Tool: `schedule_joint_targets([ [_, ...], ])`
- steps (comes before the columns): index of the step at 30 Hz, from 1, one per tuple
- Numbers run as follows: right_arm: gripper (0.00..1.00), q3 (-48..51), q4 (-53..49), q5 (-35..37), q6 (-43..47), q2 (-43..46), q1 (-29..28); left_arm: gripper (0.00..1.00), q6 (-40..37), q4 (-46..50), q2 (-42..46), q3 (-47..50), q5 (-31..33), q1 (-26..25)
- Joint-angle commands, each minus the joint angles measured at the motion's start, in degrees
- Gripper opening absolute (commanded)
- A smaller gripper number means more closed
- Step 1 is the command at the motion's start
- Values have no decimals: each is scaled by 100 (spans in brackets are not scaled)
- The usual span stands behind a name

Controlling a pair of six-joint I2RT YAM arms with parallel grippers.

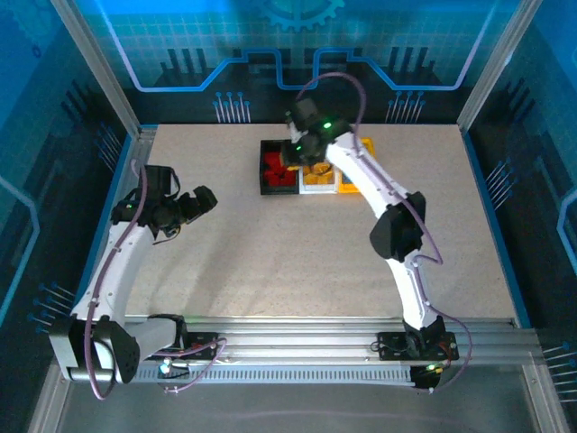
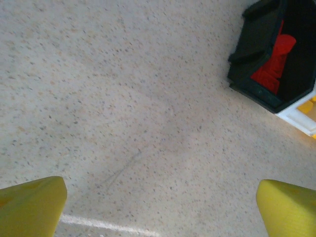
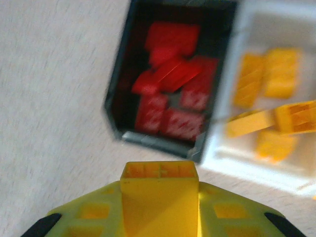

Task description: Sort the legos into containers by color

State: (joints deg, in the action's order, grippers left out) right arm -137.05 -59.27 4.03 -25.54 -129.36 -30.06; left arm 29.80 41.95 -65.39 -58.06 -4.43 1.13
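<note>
My right gripper (image 1: 300, 152) hovers over the row of containers at the back of the table. It is shut on an orange-yellow lego (image 3: 160, 195) whose hollow underside faces the wrist camera, just in front of the black bin's near wall. The black bin (image 3: 116, 89) holds several red legos (image 3: 173, 98). Beside it, the white bin (image 3: 247, 168) holds several orange-yellow legos (image 3: 276, 74). A yellow bin (image 1: 367, 147) lies mostly hidden under the right arm. My left gripper (image 1: 194, 204) is open over bare table on the left, with nothing between its fingers (image 2: 39, 202).
In the left wrist view the black bin (image 2: 252, 54) with a red lego (image 2: 276, 59) and a corner of the white bin (image 2: 298, 116) lie ahead to the right. Metal frame rails edge the table (image 1: 270, 262) along the front and sides.
</note>
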Motion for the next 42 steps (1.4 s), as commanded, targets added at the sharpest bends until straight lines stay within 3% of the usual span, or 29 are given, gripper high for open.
schedule_joint_targets([
  [1,28,-82,157,-43,258,-489,417,99,-184,-653,362,359,627,24],
  [8,65,-940,244,78,499,-1011,772,99,-968,-3092,1478,2065,1946,11],
  [10,72,-414,554,95,603,-568,787,99,-1419,-3478,1544,2296,2058,13],
  [13,77,1138,1367,26,627,612,887,99,-1915,-3745,1381,2352,2146,13],
  [18,78,4955,3588,-156,651,3013,1336,99,-2511,-4677,1083,2633,2051,105],
  [22,77,7470,4991,204,1492,4404,1668,99,-2656,-5504,590,2953,1734,237],
  [27,76,8432,5002,129,1872,4722,2519,99,-2497,-7022,-328,3372,1107,263],
  [31,76,9227,6032,-86,2363,4803,2936,99,-2454,-8960,-1368,3851,883,257],
  [35,76,9599,7046,-288,2718,4550,3000,99,-2660,-10500,-2371,4118,385,263],
  [36,75,9577,7055,-404,2733,4443,2992,99,-2657,-10507,-2446,4075,397,261],
  [37,74,9578,7105,-445,2812,4359,2938,99,-2607,-9896,-2266,3938,455,257],
  [39,74,9801,7414,-407,2952,4399,2770,99,-2670,-9909,-2358,3832,543,202],
  [42,75,10545,8686,-448,2860,4665,2596,99,-2666,-9872,-2339,3826,548,187],
])
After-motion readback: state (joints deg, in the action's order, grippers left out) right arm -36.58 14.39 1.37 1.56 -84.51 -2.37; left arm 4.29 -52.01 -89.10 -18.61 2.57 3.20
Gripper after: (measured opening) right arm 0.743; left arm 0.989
